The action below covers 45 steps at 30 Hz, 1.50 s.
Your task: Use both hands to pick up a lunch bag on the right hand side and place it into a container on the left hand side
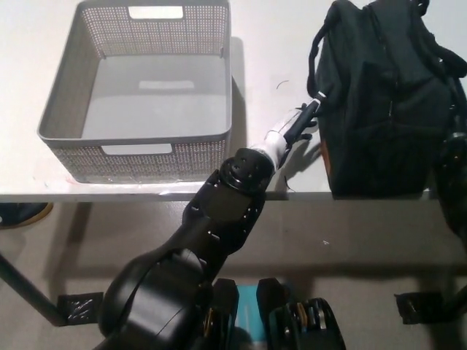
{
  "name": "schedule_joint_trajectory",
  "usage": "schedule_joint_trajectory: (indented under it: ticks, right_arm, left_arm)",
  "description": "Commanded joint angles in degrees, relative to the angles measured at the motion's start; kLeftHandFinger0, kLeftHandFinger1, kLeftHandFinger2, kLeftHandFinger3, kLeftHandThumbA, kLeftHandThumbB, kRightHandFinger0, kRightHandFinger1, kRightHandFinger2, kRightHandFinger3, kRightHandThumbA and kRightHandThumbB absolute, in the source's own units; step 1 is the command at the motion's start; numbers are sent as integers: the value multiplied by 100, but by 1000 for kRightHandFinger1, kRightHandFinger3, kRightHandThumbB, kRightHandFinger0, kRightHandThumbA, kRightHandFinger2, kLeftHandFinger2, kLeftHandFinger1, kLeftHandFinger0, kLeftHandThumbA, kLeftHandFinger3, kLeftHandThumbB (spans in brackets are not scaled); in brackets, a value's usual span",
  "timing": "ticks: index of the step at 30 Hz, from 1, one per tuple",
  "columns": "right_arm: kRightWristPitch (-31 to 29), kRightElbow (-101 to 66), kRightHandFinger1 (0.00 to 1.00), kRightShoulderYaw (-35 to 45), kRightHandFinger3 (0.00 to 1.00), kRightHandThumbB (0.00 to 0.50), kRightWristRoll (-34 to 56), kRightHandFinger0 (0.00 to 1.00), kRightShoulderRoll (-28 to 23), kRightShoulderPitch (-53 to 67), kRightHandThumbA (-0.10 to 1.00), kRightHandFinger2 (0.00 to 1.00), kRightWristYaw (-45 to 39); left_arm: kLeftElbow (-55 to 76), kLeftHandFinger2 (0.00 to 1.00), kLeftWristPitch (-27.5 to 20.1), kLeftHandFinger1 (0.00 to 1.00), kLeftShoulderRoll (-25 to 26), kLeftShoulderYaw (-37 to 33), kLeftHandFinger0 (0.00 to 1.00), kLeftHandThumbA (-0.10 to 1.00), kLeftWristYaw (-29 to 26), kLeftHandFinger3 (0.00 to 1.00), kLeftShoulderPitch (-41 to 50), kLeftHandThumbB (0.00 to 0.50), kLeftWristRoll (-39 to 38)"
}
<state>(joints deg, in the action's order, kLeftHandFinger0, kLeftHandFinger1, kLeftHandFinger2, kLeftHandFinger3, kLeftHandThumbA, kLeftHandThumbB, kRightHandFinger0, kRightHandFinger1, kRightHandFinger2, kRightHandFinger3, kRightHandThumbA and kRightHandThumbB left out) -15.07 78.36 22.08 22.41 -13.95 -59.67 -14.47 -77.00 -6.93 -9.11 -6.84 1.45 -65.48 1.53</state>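
The black lunch bag (pixel 383 95) lies flat at the table's (pixel 270 44) right front edge, well apart from the empty grey basket (pixel 139 87) on the left. The left hand (pixel 299 125) presses against the bag's left side, fingers apparently flat rather than clamped (the view is poor there). The right hand (pixel 456 146) is barely visible at the bag's far side; its state is unclear. Both flank the bag to squeeze it. Its long axis runs front to back.
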Motion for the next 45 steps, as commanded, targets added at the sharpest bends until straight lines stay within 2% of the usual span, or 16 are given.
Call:
schedule_joint_trajectory:
  ticks: [1, 3, 6, 8, 10, 18, 21, 27, 29, 32, 37, 38, 40, 42, 43, 45]
  right_arm:
    - [79, -10, 1000, -113, 1000, 166, -54, 1000, 601, -245, 1000, 1000, 120]
    - [124, -41, 1000, -155, 1000, 184, -71, 1000, 848, -403, 1000, 1000, 295]
    - [83, -147, 1000, -238, 1000, 157, -89, 1000, 1034, -474, 1000, 1000, 171]
    - [66, -209, 1000, -310, 1000, 166, -153, 1000, 1181, -548, 1000, 1000, 341]
    - [239, -226, 1000, -259, 1000, 168, -43, 1000, 1245, -582, 1000, 1000, 429]
    - [332, -188, 1000, -364, 1000, 190, -75, 1000, 1280, -719, 1000, 1000, 637]
    - [268, -203, 1000, -247, 1000, 165, 58, 1000, 1310, -760, 1000, 1000, 693]
    - [88, -291, 1000, -245, 1000, 156, 43, 1000, 1270, -859, 1000, 1000, 845]
    - [200, -502, 1000, -248, 1000, 137, 74, 1000, 1221, -865, 1000, 1000, 818]
    - [56, -767, 1000, -284, 1000, 81, 0, 1000, 1164, -884, 1000, 1000, 1068]
    - [259, -1899, 1000, -328, 1000, 46, -54, 1000, 1114, -632, 1000, 1000, 1469]
    - [275, -2162, 1000, -301, 1000, 15, -3, 1000, 1121, -557, 1000, 1000, 1498]
    - [316, -2796, 1000, -300, 1000, 6, -11, 1000, 1096, -360, 1000, 1000, 1616]
    - [644, -3374, 1000, -278, 1000, 34, -7, 1000, 1106, -212, 1000, 1000, 1886]
    - [913, -3754, 1000, -284, 1000, 54, -9, 1000, 1094, -117, 1000, 1000, 2024]
    - [1100, -4267, 1000, -301, 1000, 40, -13, 1000, 1049, 27, 1000, 1000, 2102]
  left_arm:
    - [-16, 1000, -140, 1000, -110, -167, 1000, 1000, -166, 1000, -341, 438, 273]
    - [-57, 1000, -214, 1000, -72, -152, 1000, 1000, -230, 1000, -428, 419, 258]
    - [-127, 1000, -203, 1000, -133, -155, 1000, 1000, -301, 1000, -514, 396, 261]
    - [-168, 1000, -49, 1000, -160, -121, 1000, 1000, -424, 1000, -610, 377, 245]
    - [-178, 1000, 76, 1000, -146, -29, 1000, 1000, -391, 1000, -639, 355, 156]
    - [-171, 1000, 105, 1000, 3, -67, 1000, 1000, -202, 1000, -731, 336, 231]
    - [-157, 1000, 99, 1000, 22, -73, 1000, 1000, -194, 1000, -773, 349, 239]
    - [-106, 1000, 19, 1000, 20, 14, 1000, 1000, -187, 1000, -896, 350, 153]
    - [-86, 1000, -50, 1000, -21, 60, 1000, 1000, -146, 1000, -989, 344, 110]
    - [-51, 1000, -193, 1000, -78, 104, 1000, 1000, -12, 1000, -1144, 345, 76]
    - [5, 1000, -348, 1000, -219, 219, 1000, 1000, 326, 1000, -1389, 331, -67]
    - [18, 1000, -341, 1000, -253, 257, 1000, 1000, 389, 1000, -1436, 336, -108]
    - [57, 1000, -318, 1000, -341, 288, 1000, 1000, 458, 1000, -1561, 319, -142]
    - [81, 1000, -387, 1000, -402, 332, 1000, 1000, 568, 1000, -1629, 313, -216]
    - [83, 1000, -397, 1000, -442, 338, 1000, 1000, 632, 1000, -1688, 327, -237]
    - [112, 1000, -354, 1000, -522, 357, 1000, 1000, 691, 1000, -1798, 331, -265]
